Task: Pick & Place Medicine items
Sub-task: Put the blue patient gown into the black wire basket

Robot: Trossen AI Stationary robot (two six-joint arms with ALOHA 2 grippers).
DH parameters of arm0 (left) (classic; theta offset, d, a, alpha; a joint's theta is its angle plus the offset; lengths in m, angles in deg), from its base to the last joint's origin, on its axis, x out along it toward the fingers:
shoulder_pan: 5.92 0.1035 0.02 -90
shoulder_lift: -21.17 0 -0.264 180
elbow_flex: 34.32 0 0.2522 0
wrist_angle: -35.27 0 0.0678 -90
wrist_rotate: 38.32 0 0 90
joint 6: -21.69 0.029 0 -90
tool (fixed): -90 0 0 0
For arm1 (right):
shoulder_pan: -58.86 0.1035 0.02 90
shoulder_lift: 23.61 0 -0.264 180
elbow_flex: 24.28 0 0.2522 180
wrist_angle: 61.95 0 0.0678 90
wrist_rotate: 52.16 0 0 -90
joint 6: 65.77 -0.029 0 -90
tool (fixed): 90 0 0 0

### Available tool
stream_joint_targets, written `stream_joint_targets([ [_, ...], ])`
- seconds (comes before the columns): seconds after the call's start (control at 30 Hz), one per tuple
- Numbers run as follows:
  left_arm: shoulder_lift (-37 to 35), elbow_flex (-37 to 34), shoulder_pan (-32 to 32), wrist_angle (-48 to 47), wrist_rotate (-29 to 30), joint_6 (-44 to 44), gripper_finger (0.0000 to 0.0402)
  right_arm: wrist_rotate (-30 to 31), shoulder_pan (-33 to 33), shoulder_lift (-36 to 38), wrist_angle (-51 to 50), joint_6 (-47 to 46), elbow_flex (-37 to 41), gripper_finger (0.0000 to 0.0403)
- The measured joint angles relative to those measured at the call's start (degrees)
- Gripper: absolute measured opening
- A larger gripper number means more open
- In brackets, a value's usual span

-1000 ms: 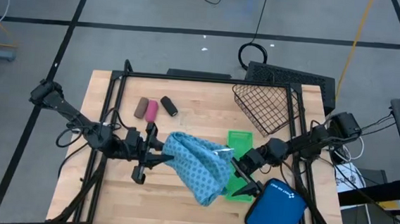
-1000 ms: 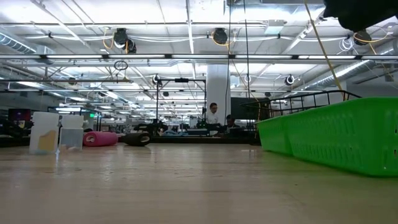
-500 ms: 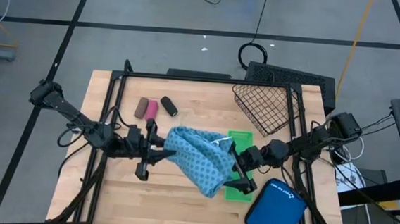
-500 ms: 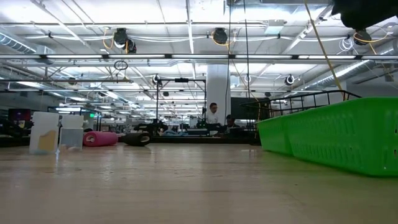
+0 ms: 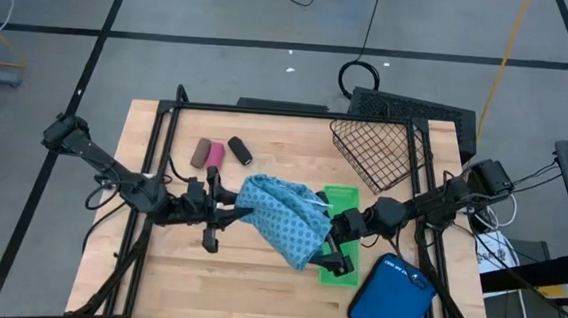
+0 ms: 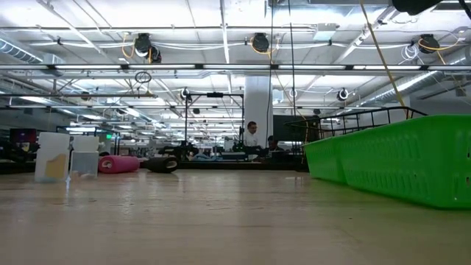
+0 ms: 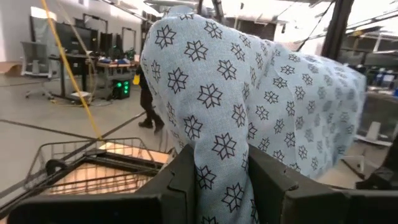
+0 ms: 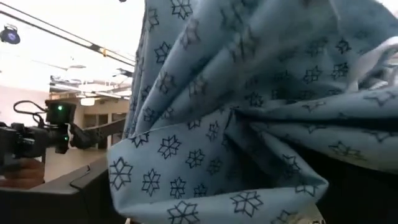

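The teal-blue pouch (image 5: pixel 285 219), soft cloth printed with dark stars, hangs in the air between both grippers over the table's middle. My left gripper (image 5: pixel 237 214) is shut on its left end, and my right gripper (image 5: pixel 327 232) is open at its right side, above the green tray. The low view shows no cloth on the table top. Brown (image 5: pixel 200 153), pink (image 5: pixel 215 155) and black (image 5: pixel 239 151) rolls lie side by side on the wood toward the far left. No white bottles are in view. My left gripper pinches a bunched fold of the pouch (image 7: pixel 219 171) between its two fingers (image 7: pixel 184 182), coming level from the table's left. The cloth billows up and away beyond the fingers, lifted clear. My right gripper reaches, open, to the pouch's right side (image 5: pixel 320 222) from the table's right. In its wrist view the folded cloth (image 8: pixel 249 124) hides the fingertips. The pouch sags slack between the arms.
A long bright green tray (image 5: pixel 340 235) lies under the right gripper and fills the low view's right side (image 6: pixel 397 158). A smooth blue case (image 5: pixel 389 299) sits at the near right. A black wire basket (image 5: pixel 375 150) stands at the far right. Bare wood lies near left.
The left gripper has kept its hold and the right has stayed open; both have drawn closer together, the left toward the right, the right toward the left and far edge. The pouch's hanging lower end has pulled up and toward the far edge, and the cloth is more bunched. The dark arm in the low view has risen.
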Motion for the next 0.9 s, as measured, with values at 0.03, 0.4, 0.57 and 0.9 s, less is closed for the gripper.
stream_joint_targets([
  [0.03, 0.0, 0.0, 0.0, -0.5, 0.8, 0.0, 0.0099, -1.1, 0.0, 0.0, 0.0, -0.1, 0.0, 0.0394],
  [0.4, 0.0, 0.0, 0.0, -1.3, 11.9, 6.0, 0.0099, 1.4, 0.1, 0.0, 0.2, -1.5, -0.1, 0.0394],
  [0.57, 0.0, 0.0, 0.7, -1.6, 14.2, 10.4, 0.0099, 9.8, 0.1, 0.0, 0.2, 0.5, -0.1, 0.0394],
  [0.9, 2.1, 0.0, 2.4, -2.3, 11.0, 13.8, 0.0099, 19.6, -1.6, 0.0, -0.6, 3.4, -0.1, 0.0394],
])
